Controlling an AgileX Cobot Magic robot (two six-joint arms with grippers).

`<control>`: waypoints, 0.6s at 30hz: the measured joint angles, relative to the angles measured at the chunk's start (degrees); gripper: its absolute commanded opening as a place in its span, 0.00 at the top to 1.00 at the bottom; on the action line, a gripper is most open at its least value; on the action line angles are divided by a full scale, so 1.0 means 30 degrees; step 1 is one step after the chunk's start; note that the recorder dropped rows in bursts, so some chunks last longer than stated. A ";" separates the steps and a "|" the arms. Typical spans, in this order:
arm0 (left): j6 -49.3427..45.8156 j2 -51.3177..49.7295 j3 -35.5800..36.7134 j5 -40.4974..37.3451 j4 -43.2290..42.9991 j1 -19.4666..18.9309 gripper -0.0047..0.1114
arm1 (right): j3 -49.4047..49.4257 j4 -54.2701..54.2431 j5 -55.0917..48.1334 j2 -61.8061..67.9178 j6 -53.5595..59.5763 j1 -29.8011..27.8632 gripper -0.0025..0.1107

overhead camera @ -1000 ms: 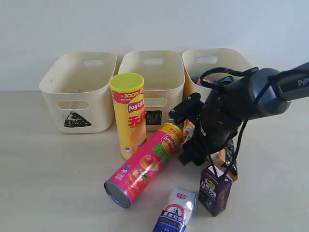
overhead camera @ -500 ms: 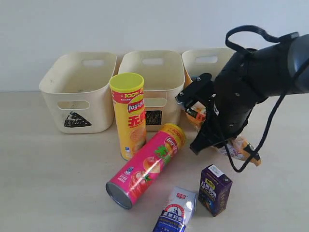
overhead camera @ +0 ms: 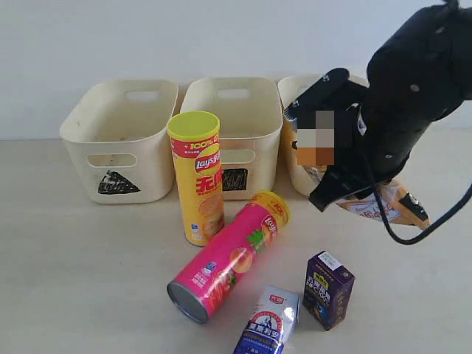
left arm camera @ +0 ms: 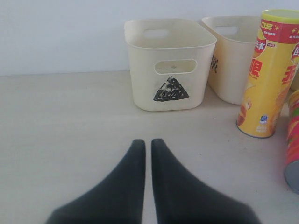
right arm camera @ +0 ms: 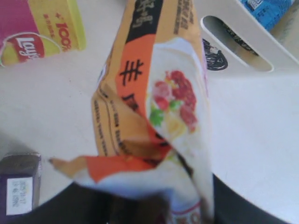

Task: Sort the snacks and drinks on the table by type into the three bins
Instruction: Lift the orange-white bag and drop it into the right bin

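Orange foil fills the grip of the right fingers point(right arm camera: 252, 210). They are closed on the middle of the packet point(right arm camera: 154, 107), and it hangs off the surface point(overhead camera: 88, 251). From the fingers the packet's long axis runs straight outward, and the handle wall of the right bin point(right arm camera: 261, 44) lies just beyond its far end. A blue packet point(right arm camera: 268, 9) is already inside this bin. In the exterior view the orange packet shows under the arm, nearly level, just in front of the bin, and it looks lower than the rim. We judge that the coming move must raise it over the rim before the fingers let go.

The left fingers point(left arm camera: 126, 186) are pressed almost together with nothing between them. They are well above the surface, facing the triangle bin point(left arm camera: 170, 51), well apart from the packet, so the right arm is the nearer one.

Further out, the pink tube point(overhead camera: 228, 258) lies on its side. Its long axis goes from near left to far right, and its yellow end points toward the middle bin point(overhead camera: 232, 110). The yellow tube point(overhead camera: 197, 177) stands upright just beside it. The purple carton point(overhead camera: 328, 289) and the white-blue carton point(overhead camera: 269, 321) wait in front.
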State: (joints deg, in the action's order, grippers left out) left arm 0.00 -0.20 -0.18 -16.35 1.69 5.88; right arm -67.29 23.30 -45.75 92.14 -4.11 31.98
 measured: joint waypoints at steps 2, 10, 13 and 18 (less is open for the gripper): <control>0.0000 0.0000 0.0000 0.0000 0.0000 0.0000 0.93 | 0.0000 -0.0595 -0.0138 -0.0824 0.0542 0.0000 0.98; 0.0000 0.0000 0.0000 0.0000 0.0000 0.0000 0.93 | 0.0000 -0.0850 0.0484 -0.3434 0.1024 0.0000 0.98; 0.0000 0.0000 0.0000 0.0000 0.0000 0.0000 0.93 | 0.0000 -0.0449 0.1780 -0.3625 0.0641 -0.0047 0.98; 0.0000 0.0000 0.0000 0.0000 0.0000 0.0000 0.93 | -0.0086 -0.0397 0.4892 -0.3450 -0.0736 -0.1171 0.98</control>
State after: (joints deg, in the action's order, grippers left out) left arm 0.00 -0.20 -0.18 -16.35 1.69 5.88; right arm -67.55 22.11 -31.08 81.79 -6.32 28.47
